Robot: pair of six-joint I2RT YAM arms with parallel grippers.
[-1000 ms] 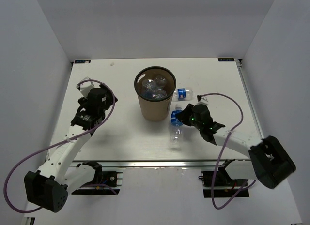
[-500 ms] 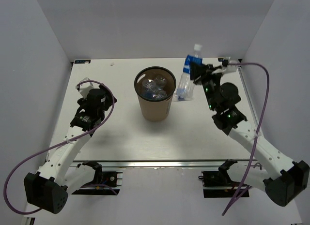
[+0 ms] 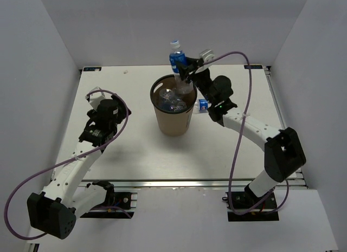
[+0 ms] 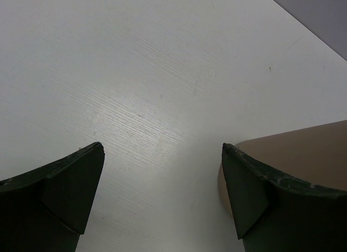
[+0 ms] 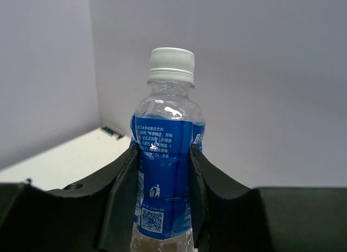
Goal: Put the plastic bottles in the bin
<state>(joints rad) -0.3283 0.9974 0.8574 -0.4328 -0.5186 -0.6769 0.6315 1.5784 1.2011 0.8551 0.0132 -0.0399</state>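
My right gripper point(image 3: 182, 68) is shut on a clear plastic bottle point(image 3: 178, 61) with a blue label and white cap. It holds the bottle upright above the far right rim of the brown bin point(image 3: 173, 121). In the right wrist view the bottle point(image 5: 165, 170) sits squeezed between the two black fingers point(image 5: 126, 192). Several bottles point(image 3: 172, 99) lie inside the bin. Another blue-label bottle point(image 3: 203, 105) lies on the table right of the bin, partly hidden by my right arm. My left gripper point(image 3: 97, 102) is open and empty, left of the bin; the bin's wall point(image 4: 303, 149) shows behind its right finger.
The white table point(image 3: 130, 149) is walled by white panels on the left, back and right. Purple cables loop off both arms. My right arm stretches from the near right across to the bin.
My right gripper picked a bottle up from the table in front of the bin, swung it high to the far right, then carried it left to above the bin's rim. The left arm stayed still.
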